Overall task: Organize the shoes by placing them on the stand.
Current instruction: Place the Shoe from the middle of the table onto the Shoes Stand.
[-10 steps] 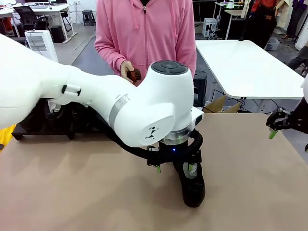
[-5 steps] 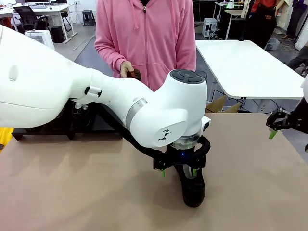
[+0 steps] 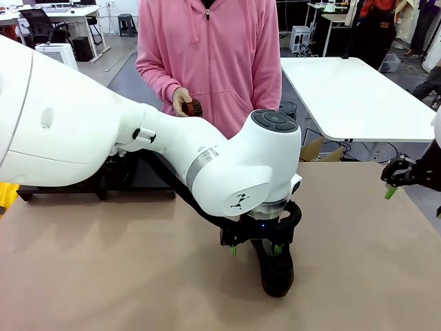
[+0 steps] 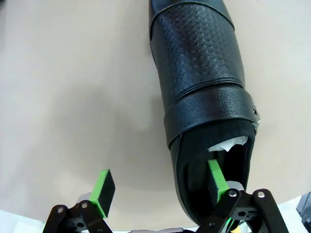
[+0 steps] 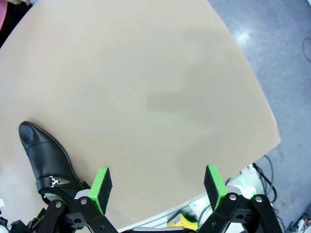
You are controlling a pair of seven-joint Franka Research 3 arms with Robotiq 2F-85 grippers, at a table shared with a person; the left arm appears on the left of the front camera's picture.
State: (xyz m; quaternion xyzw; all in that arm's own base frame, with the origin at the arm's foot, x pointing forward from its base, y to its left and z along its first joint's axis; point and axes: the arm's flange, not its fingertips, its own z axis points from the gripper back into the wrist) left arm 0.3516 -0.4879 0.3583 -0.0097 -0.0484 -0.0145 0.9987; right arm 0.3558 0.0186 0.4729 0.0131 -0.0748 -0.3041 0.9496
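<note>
With the left tool point(image 4: 158, 187) spread open astride the side wall of the shoe point(image 4: 201, 92) lying on the tabletop point(image 3: 124, 276), one pad point(image 4: 216, 178) inside the opening, closing on the soft leather may let the shoe tilt or slip during lifting.

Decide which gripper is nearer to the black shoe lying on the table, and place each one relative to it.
The left gripper is nearer: it straddles one wall of the shoe, one finger inside the opening. The right gripper hangs open, far off beside the table's edge.
</note>
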